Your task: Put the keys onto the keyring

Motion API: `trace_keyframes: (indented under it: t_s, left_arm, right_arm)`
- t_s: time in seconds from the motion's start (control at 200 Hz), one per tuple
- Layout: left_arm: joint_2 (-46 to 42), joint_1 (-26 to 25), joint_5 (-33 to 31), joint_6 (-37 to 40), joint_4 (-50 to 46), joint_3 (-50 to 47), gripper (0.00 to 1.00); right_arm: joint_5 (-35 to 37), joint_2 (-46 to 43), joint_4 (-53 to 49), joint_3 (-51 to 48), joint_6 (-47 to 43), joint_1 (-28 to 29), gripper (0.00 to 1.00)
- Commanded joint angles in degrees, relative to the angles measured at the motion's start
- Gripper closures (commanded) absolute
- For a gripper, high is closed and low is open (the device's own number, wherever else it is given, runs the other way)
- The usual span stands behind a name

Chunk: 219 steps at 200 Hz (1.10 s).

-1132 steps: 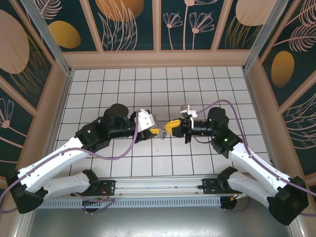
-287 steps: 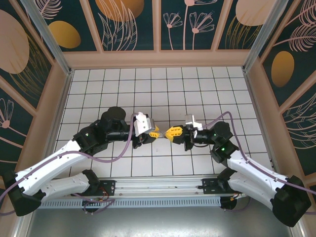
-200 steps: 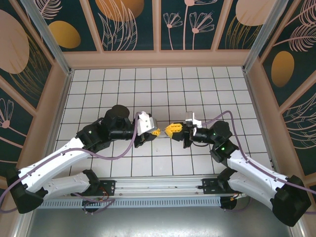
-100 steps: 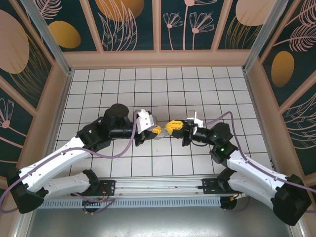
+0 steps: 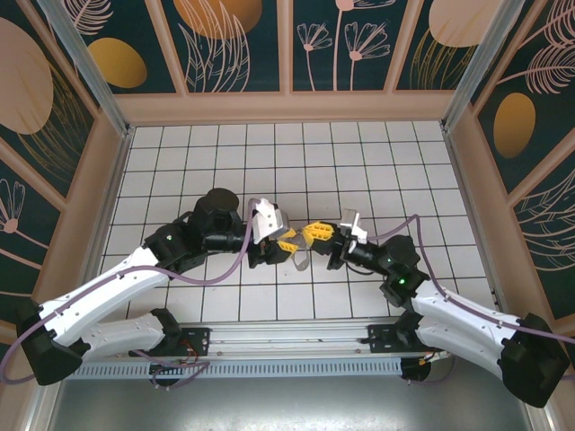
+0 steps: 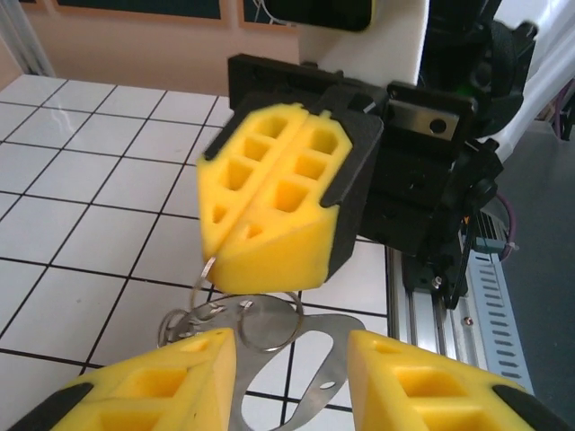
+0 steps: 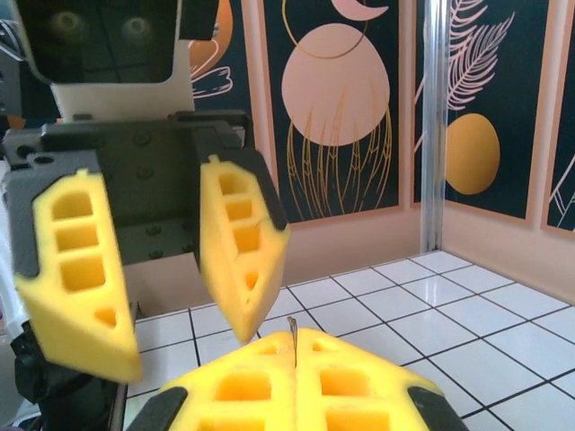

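from above, the two arms reach in high over the table (image 5: 180, 153) and meet nose to nose near its middle. the left gripper (image 5: 286, 239) and right gripper (image 5: 314, 233) are almost touching, with the keyring (image 5: 301, 259) dangling pale just beneath them, off the tiles. from the left wrist, the left gripper (image 6: 289, 346) has its pads spread on either side of the hanging metal without gripping it, while the right gripper (image 6: 269, 260) has its pads pressed together on a thin wire of the keyring (image 6: 269, 321) — rings and a flat silver piece hang below. from the right wrist, the right gripper (image 7: 295, 350) is clamped tight, a sliver of wire poking up from the seam, and the left gripper (image 7: 175, 332) faces it, jaws apart. i'd say this is the threading step, mid-air — whether a key is on i cannot tell. next the left needs a fresh, exact pinch on the ring.
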Motion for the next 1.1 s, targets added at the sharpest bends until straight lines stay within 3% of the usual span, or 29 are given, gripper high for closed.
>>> trace_keyframes:
  t_s: [0.0,0.14,0.335,0.535,1.091]
  left_arm:
    - [-3.16,-0.19,-0.02,-2.00,4.08,-0.42,0.64]
    - [-5.42,-0.22,-1.28,-3.29,7.20,-3.02,0.69]
    - [-5.18,-0.26,0.82,-3.57,8.76,-3.26,0.69]
    - [-5.20,-0.27,3.80,-3.94,11.92,-3.46,0.69]
    - [-3.43,-0.23,7.33,-4.01,14.02,-3.58,0.71]
  right_arm:
    - [-2.92,-1.56,10.73,-1.00,0.84,0.26,1.00]
    - [-8.61,-0.61,16.98,-1.50,3.53,-0.22,1.00]
    - [-13.97,3.11,28.74,-1.88,10.06,-1.96,1.00]
    - [-15.64,7.03,35.83,-2.06,14.13,-2.71,1.00]
    - [-15.51,11.49,39.70,-1.17,15.81,-3.09,1.00]
